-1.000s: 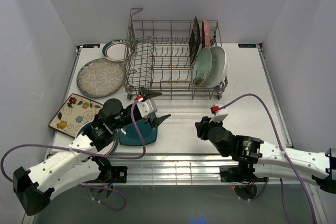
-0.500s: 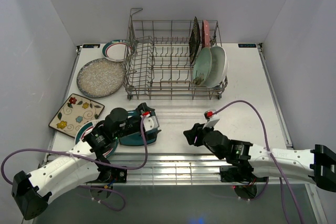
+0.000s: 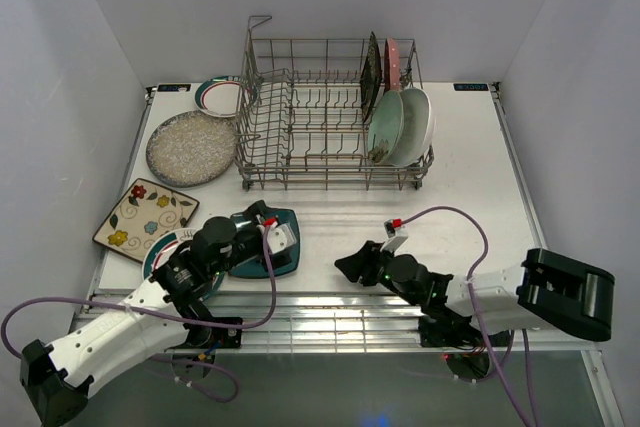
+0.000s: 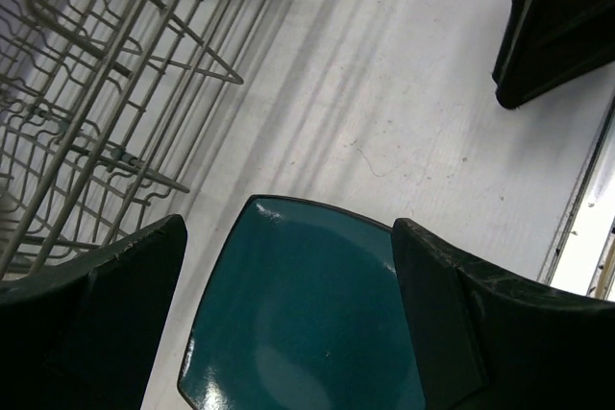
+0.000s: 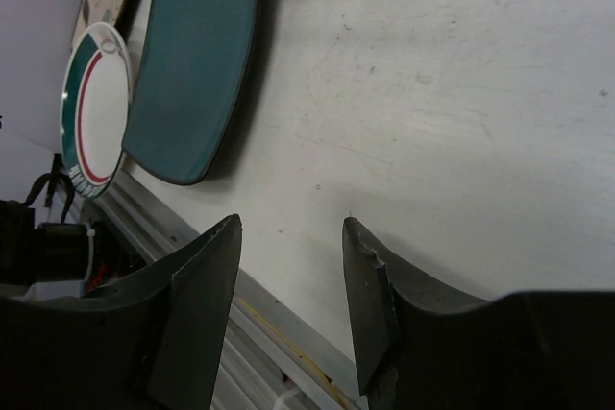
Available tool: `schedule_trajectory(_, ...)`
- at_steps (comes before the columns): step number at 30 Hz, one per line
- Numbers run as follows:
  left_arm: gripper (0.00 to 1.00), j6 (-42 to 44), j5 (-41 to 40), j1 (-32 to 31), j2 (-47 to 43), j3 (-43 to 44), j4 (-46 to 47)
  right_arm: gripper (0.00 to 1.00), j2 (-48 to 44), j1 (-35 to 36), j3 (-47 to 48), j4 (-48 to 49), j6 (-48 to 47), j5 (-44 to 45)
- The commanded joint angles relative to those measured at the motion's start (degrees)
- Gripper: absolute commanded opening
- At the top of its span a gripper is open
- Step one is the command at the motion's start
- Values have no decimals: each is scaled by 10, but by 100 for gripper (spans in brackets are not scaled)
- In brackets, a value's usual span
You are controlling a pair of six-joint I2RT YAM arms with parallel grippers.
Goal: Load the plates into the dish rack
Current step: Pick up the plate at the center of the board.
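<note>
Right now my left end effector (image 3: 270,235) hovers low over the teal square plate (image 3: 288,252) in the lower left of the top view, spread fully. In the left wrist view its 2 dark fingers (image 4: 106,314) stand either side of that plate with nothing pinched, and the plate lies flat on the desk (image 3: 470,167).

My right end effector (image 3: 350,265) sits low at bottom centre, pointing toward the teal plate but apart from it. Its fingers (image 5: 207,314) are partly spread, with only bare desk between them.

The dish rack (image 3: 300,117) stands in the upper middle. 4 plates stand on edge at its right end: the black floral plate (image 3: 371,72), the pink plate (image 3: 392,59), the mint plate (image 3: 385,127) and the white oval plate (image 3: 416,127).

The other 4 plates lie on the desk at the left:
- A rimmed plate (image 3: 222,95) sits just beside the rack's left end.
- The speckled grey plate (image 3: 190,147) lies below it in the frame.
- The cream flowered plate (image 3: 143,217) lies near the left edge.
- A second rimmed plate (image 5: 94,108) lies partly under my left arm, against the teal plate; I cannot tell whether they overlap.
</note>
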Motion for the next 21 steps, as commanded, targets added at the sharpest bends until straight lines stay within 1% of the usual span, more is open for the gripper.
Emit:
schedule_trajectory(1,98,-29,-51,-2,-35,-21,24,52,63,0,-4,178,51,-32)
schedule_trajectory(2,98,-32,-57,-2,-41,-24,35,51,101,-1,1,219,54,-39)
schedule_trajectory(4,98,-43,-67,-2,-53,-31,43,50,141,-1,13,259,64,-59)
schedule_trajectory(5,98,-48,-67,-2,-56,-33,49,50,179,-1,20,300,65,-67)
schedule_trajectory(6,98,-52,-67,-2,-61,-33,50,49,197,-1,29,312,71,-75)
schedule_trajectory(8,98,-55,-92,-2,-65,-34,54,49,241,0,52,334,77,-91)
schedule_trajectory(11,98,-57,-102,-2,-73,-32,56,49,277,2,68,348,85,-96)
schedule_trajectory(19,98,-57,-114,-2,-84,-33,53,51,311,2,116,321,90,-97)
schedule_trajectory(21,98,-57,-116,-2,-92,-34,55,54,318,2,121,318,93,-95)
